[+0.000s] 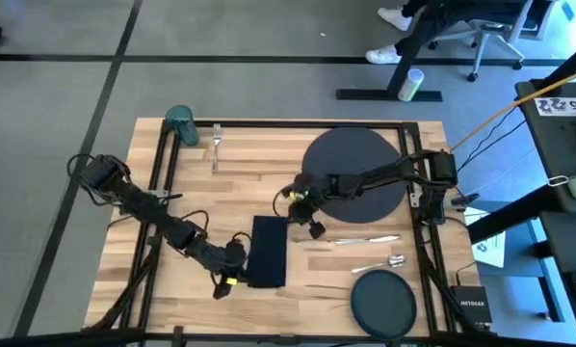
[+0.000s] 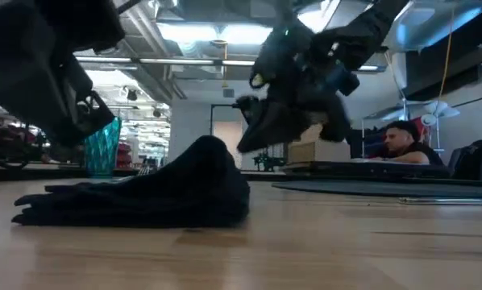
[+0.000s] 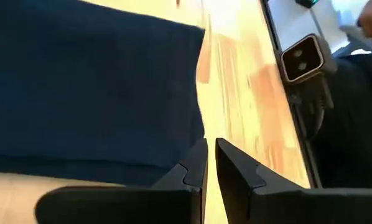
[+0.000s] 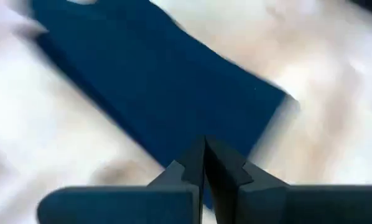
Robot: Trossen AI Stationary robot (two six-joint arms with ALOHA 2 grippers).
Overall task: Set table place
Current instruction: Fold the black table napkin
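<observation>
Navy napkin (image 1: 269, 251) lies partly humped up mid-table, a long folded rectangle — left gripper (image 1: 232, 275) at its near left corner, fingers nearly closed on nothing; right gripper (image 1: 302, 204) hovers above its far right corner, fingers together, empty. Bare wood (image 1: 196, 193) lies left; charger (image 1: 355, 173), cutlery (image 1: 365, 241) and plate (image 1: 384, 301) crowd the right.

We see left gripper (image 3: 211, 163) low over table (image 3: 248, 106), dark fingers (image 3: 239, 168) nearly together, narrow slit between tips. Tips sit at edge of navy napkin (image 3: 93, 93), which lies partly humped up on pale wood. Black rail (image 3: 285, 56) borders tabletop beyond.
</observation>
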